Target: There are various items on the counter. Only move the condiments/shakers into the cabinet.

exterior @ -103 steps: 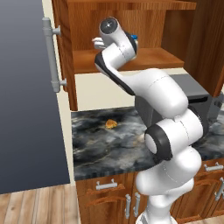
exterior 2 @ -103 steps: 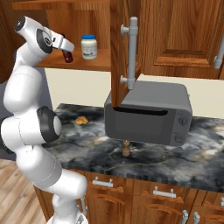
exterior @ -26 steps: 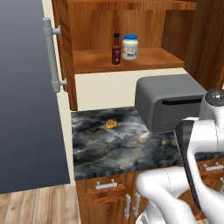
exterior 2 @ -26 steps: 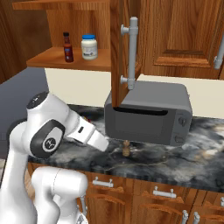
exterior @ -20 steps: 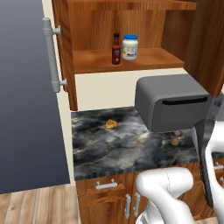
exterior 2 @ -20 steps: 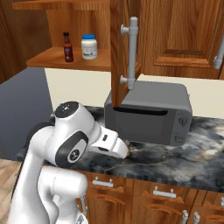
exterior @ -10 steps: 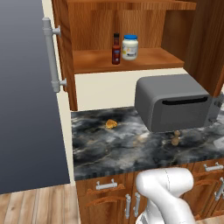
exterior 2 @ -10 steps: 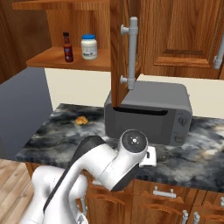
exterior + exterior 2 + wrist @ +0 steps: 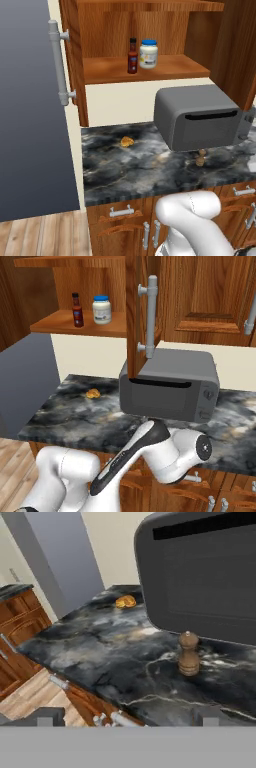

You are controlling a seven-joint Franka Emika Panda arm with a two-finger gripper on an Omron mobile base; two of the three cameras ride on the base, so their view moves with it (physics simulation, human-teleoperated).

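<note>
End effector open, cabinet holding bottle, jar

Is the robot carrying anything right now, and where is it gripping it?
Nothing is held. In the hand view the end effector is open, looking at the brown shaker standing apart on the counter in front of the toaster oven.

counter: you're looking at dark marbled stone w/ pale veins, topping wooden drawers
on counter, left: orange-tan food lump is lying well apart from the rest
on counter, right: grey toaster oven is sitting w/ brown shaker standing upright just in front
cabinet shelf: red sauce bottle & blue-lidded jar are standing side by side
</note>
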